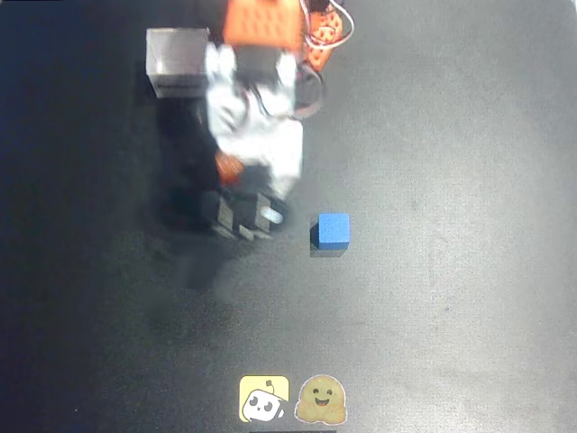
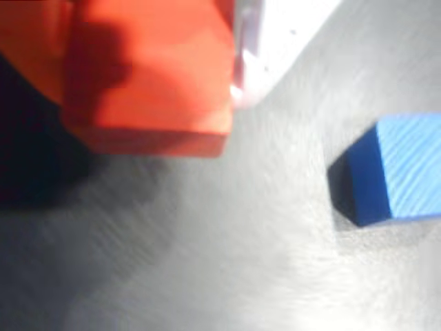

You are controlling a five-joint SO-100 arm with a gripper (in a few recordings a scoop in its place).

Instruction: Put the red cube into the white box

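In the wrist view the red cube (image 2: 158,96) sits large at the upper left, pressed between a white finger (image 2: 275,41) on its right and an orange part on its left. My gripper (image 2: 148,69) is shut on it, and its shadow lies on the mat below. In the overhead view a small orange-red bit of the red cube (image 1: 225,168) peeks out at the left of the white arm, where my gripper (image 1: 231,179) is. The white box (image 1: 178,61) stands at the upper left, beside the arm's base and apart from the gripper.
A blue cube (image 1: 334,230) (image 2: 403,165) rests on the dark mat (image 1: 451,180), right of the gripper. Two stickers (image 1: 293,400) lie at the front edge. The orange arm base (image 1: 263,23) is at the top.
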